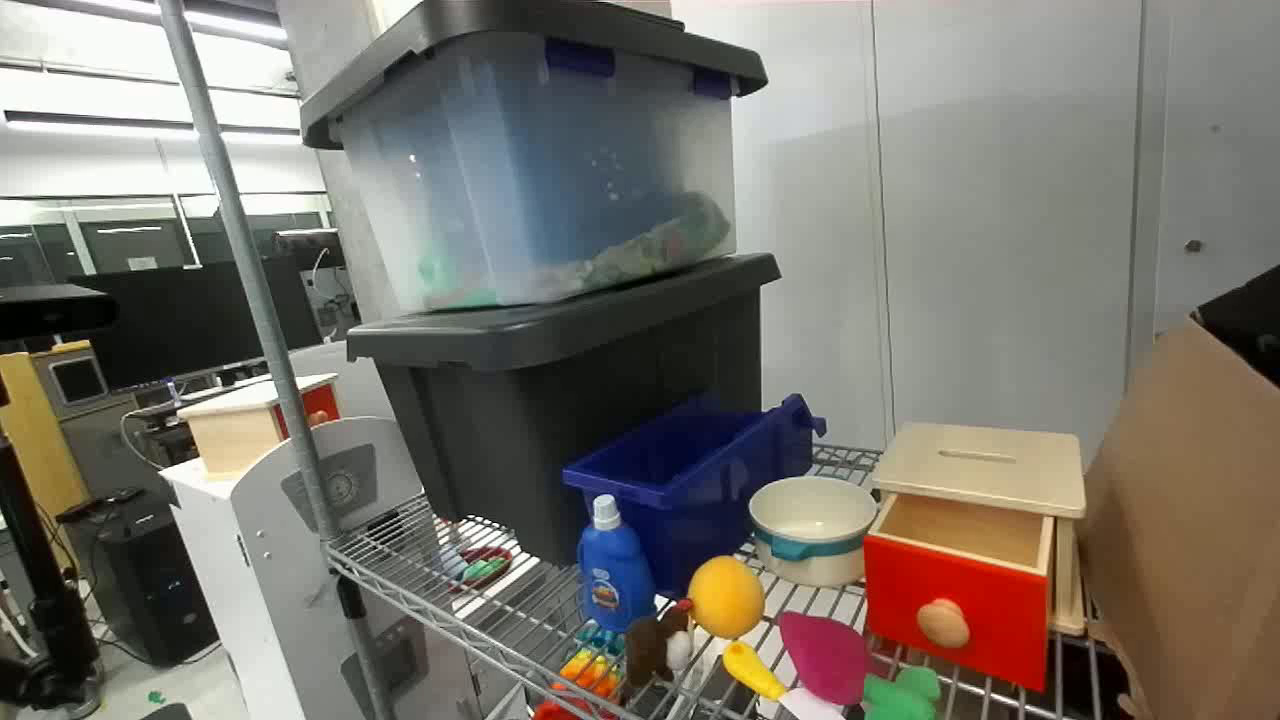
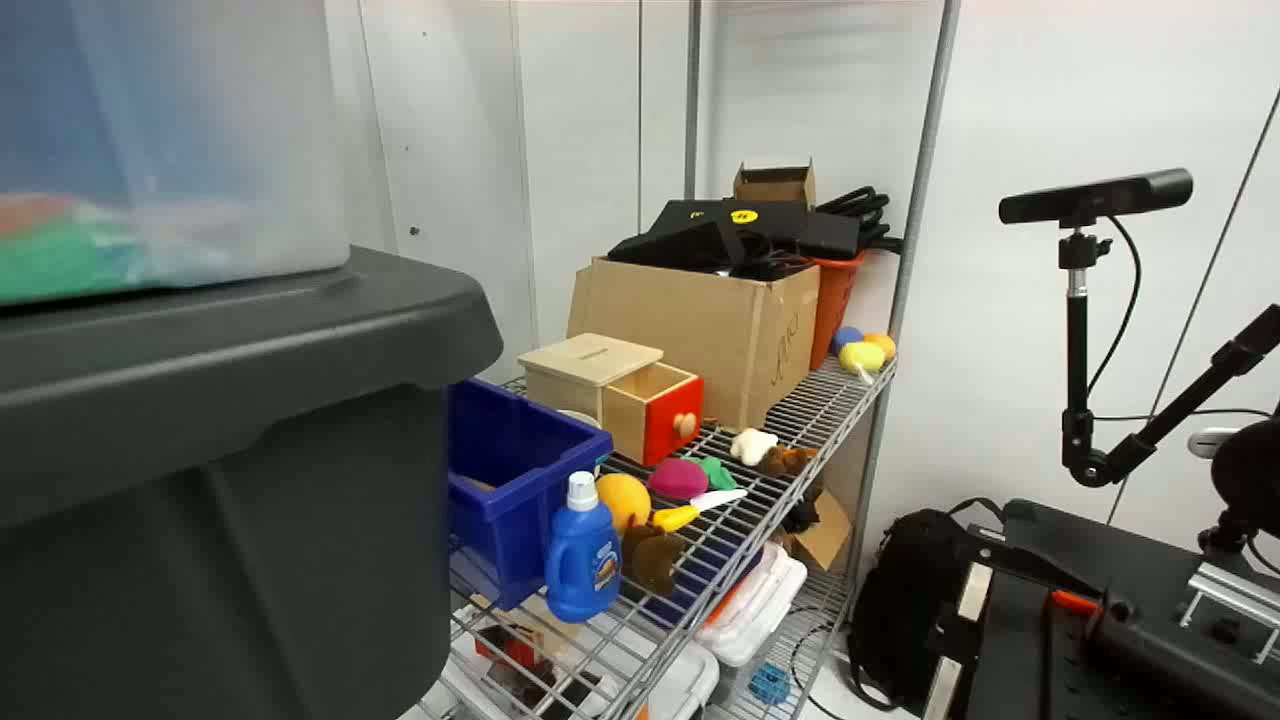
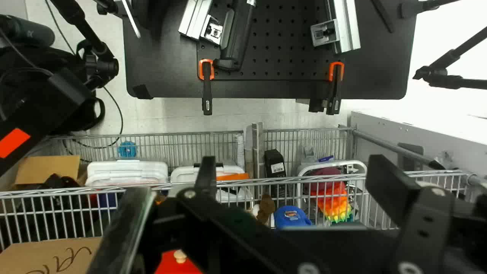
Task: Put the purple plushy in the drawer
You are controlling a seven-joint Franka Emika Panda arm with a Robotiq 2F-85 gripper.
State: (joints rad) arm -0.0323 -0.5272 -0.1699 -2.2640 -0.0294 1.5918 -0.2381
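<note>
The purple plushy [image 1: 825,658] lies on the wire shelf in front of the drawer; in an exterior view the plushy [image 2: 678,479] sits just beside the green toy. The red-fronted drawer [image 1: 955,605] is pulled partway out of its light wooden box, showing a bare wooden inside and a round knob; the drawer [image 2: 672,418] also shows from another angle. In the wrist view my gripper [image 3: 298,179] stands open, its fingers wide apart with nothing between them. A corner of the drawer front [image 3: 177,264] peeks out below it, while the plushy is hidden there. Neither exterior view shows the gripper.
Around the plushy are an orange ball [image 1: 727,597], a green toy [image 1: 902,693], a yellow-handled knife [image 1: 755,670] and a blue bottle [image 1: 614,570]. A cream pot [image 1: 812,525] and a blue bin [image 1: 690,470] stand left of the drawer, a cardboard box [image 2: 690,320] beyond it.
</note>
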